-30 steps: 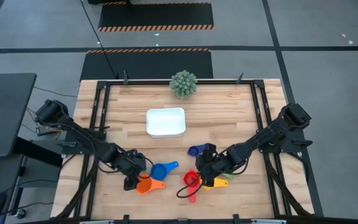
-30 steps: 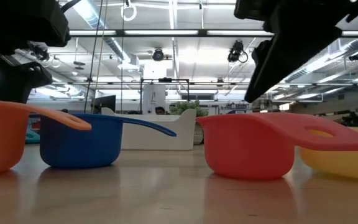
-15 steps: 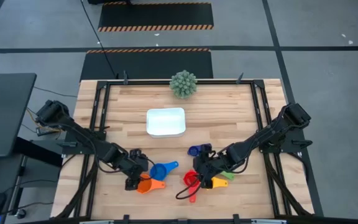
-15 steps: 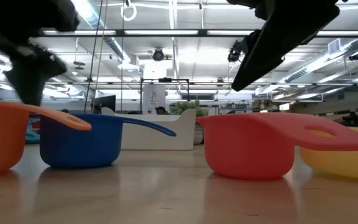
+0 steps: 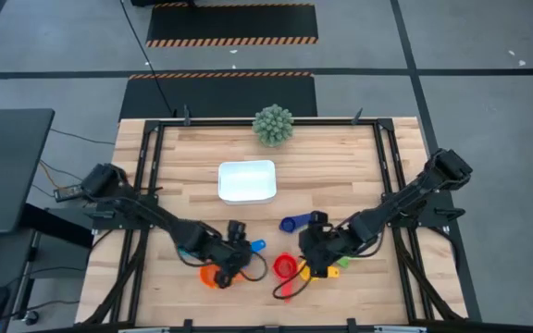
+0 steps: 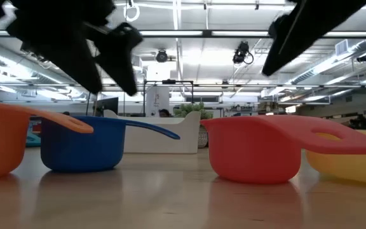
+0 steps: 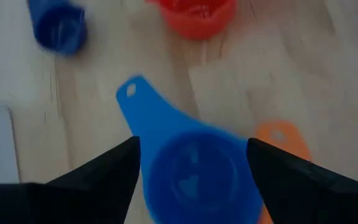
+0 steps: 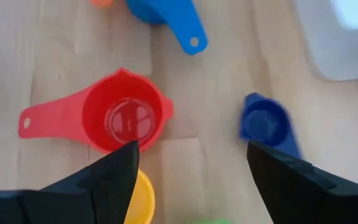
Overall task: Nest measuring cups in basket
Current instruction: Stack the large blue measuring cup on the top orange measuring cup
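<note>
Several measuring cups lie on the wooden table near its front edge. The light blue cup (image 7: 194, 180) sits below my open left gripper (image 7: 193, 144), whose fingers stand apart on either side of it, above it (image 6: 84, 143). Beside it lies the orange cup (image 5: 213, 276). My open right gripper (image 8: 191, 146) hovers between the red cup (image 8: 126, 118) and the small dark blue cup (image 8: 263, 121). The yellow cup (image 5: 322, 272) and the green cup (image 5: 341, 262) lie under the right arm. The white basket (image 5: 246, 181) stands mid-table, with nothing in it.
A green spiky ball plant (image 5: 273, 124) stands at the far edge, behind the basket. Black frame rails (image 5: 151, 157) run along both sides of the table. Bare wood lies between the basket and the cups and on both sides of the basket.
My left gripper has swung toward the table's right, from beside the orange cup to over the light blue cup. My right gripper has shifted only slightly above the red and dark blue cups. The cups have stayed where they were.
</note>
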`<control>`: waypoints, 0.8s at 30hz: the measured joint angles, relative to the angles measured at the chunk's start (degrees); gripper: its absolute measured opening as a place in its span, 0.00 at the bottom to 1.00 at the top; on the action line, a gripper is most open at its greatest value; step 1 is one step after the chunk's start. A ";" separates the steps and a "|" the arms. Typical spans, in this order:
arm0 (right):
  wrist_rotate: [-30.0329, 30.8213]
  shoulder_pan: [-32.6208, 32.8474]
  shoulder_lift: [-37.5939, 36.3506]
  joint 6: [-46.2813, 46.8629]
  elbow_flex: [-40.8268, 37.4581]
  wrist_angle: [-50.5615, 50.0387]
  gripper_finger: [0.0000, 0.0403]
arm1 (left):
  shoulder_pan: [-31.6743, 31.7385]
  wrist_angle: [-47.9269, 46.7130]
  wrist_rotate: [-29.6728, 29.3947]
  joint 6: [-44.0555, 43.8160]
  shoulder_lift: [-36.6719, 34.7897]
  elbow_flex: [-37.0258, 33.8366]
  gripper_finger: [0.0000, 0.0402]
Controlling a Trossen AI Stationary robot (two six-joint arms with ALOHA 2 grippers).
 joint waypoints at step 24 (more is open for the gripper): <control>16.27 8.70 -7.61 10.77 -1.51 -14.87 0.76 | 1.16 -6.04 0.14 17.69 19.30 23.95 0.74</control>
